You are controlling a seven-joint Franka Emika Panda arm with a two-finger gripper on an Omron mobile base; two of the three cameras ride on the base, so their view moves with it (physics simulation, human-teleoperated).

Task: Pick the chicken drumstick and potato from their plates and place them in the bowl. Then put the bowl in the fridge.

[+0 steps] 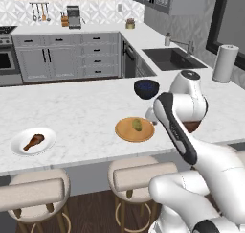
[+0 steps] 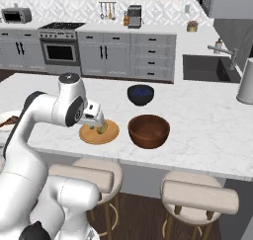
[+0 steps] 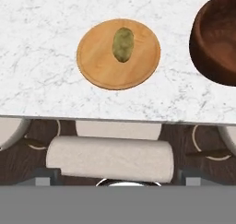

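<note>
The potato (image 3: 122,44) lies on the tan wooden plate (image 3: 97,57) near the counter's front edge, also seen as potato (image 1: 137,124) on plate (image 1: 125,131). My gripper (image 2: 100,127) hangs just above this plate (image 2: 89,135), and nothing shows between its fingers; its jaws are too small to read. The chicken drumstick (image 1: 33,141) rests on the white plate (image 1: 19,148) far to the left. The reddish-brown bowl (image 2: 149,130) stands empty to the right of the tan plate, its rim at the bowl (image 3: 216,38) edge. The fridge is out of view.
A small dark blue bowl (image 2: 141,94) sits behind the plate and the wooden bowl. Padded stools (image 2: 197,197) line the counter's front. A sink (image 1: 170,58) and a paper towel roll (image 1: 225,63) are at the right.
</note>
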